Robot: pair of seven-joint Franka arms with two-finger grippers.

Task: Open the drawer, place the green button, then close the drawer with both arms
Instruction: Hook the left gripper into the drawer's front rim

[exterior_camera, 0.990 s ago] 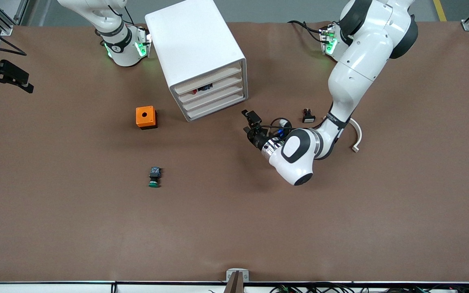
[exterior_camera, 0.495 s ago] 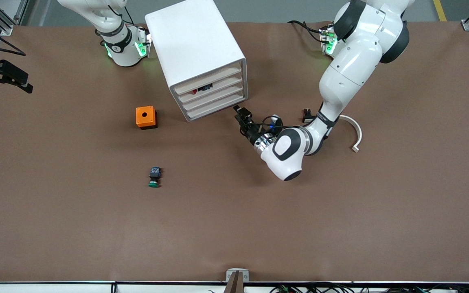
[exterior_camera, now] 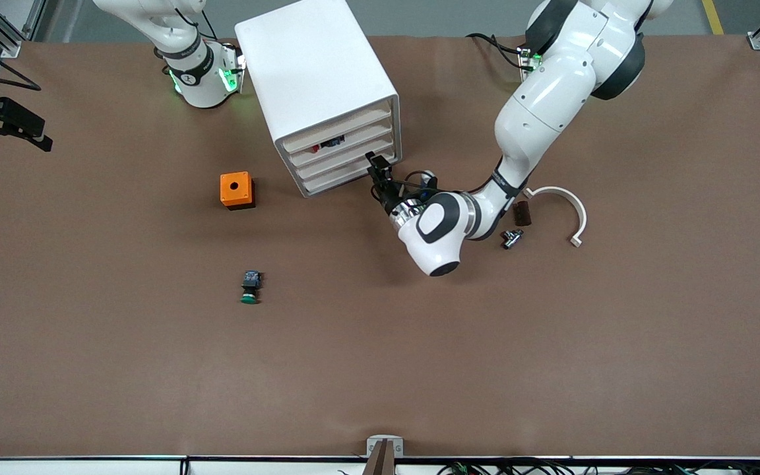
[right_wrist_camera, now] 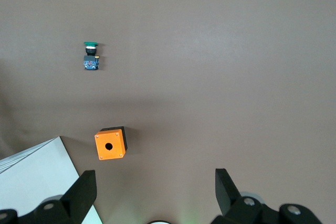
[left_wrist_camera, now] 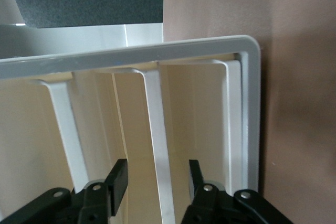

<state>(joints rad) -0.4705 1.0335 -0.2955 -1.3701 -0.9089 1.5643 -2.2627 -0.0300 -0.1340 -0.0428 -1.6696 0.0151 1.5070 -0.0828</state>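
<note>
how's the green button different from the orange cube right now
The button is small, with a green cap and black-and-blue body; the orange cube is bigger and boxy, with a round hole on top. The button lies on its side; the cube sits flat. The button lies nearer the front camera. Both rest untouched on the table.

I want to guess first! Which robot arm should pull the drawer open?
The left one. The left gripper is at the cabinet's drawer front, fingers straddling a drawer edge. The right gripper waits high, open.

Your brown tabletop (exterior_camera: 551, 343) carries the white cabinet (exterior_camera: 317, 86), orange cube (exterior_camera: 236, 190), green-capped button (exterior_camera: 251, 287) and a white curved piece (exterior_camera: 568, 204).
</note>
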